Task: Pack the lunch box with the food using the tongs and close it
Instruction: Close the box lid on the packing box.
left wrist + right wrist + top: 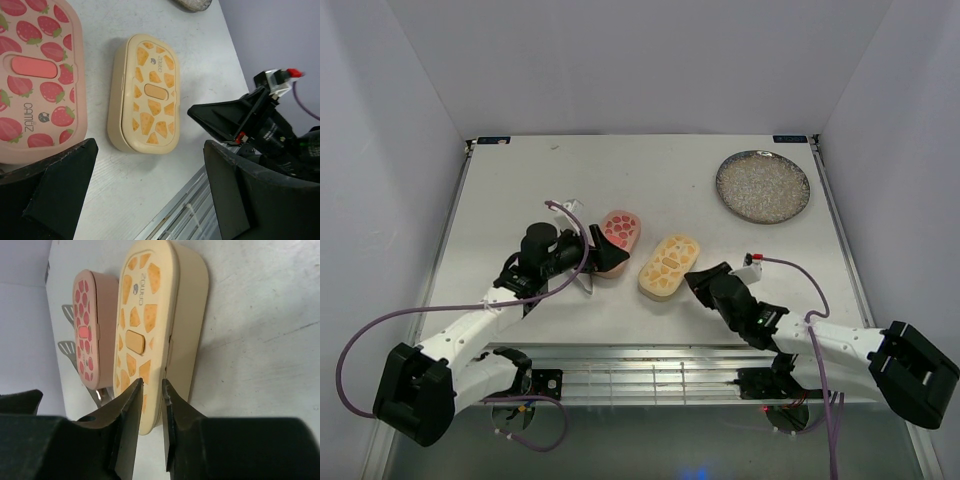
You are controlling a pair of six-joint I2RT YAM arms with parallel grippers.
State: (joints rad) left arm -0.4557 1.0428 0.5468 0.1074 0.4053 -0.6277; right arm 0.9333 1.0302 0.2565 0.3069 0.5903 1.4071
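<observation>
- My right fingers [696,277] stand a narrow slit apart, gripping nothing, at the near end of the tan-yellow box [668,266].
- That box is shut under its patterned lid, its contents hidden. Its long axis runs near-left to far-right on the tabletop [520,190].
- My left fingers [612,259] gape wide and empty at the pink box [619,232], which is also shut and lies alongside.
- Its strawberry lid reads "CAMUZ".
- The tongs [70,347] lie just left of it.
- Far right sits a grey speckled plate [763,187].
</observation>
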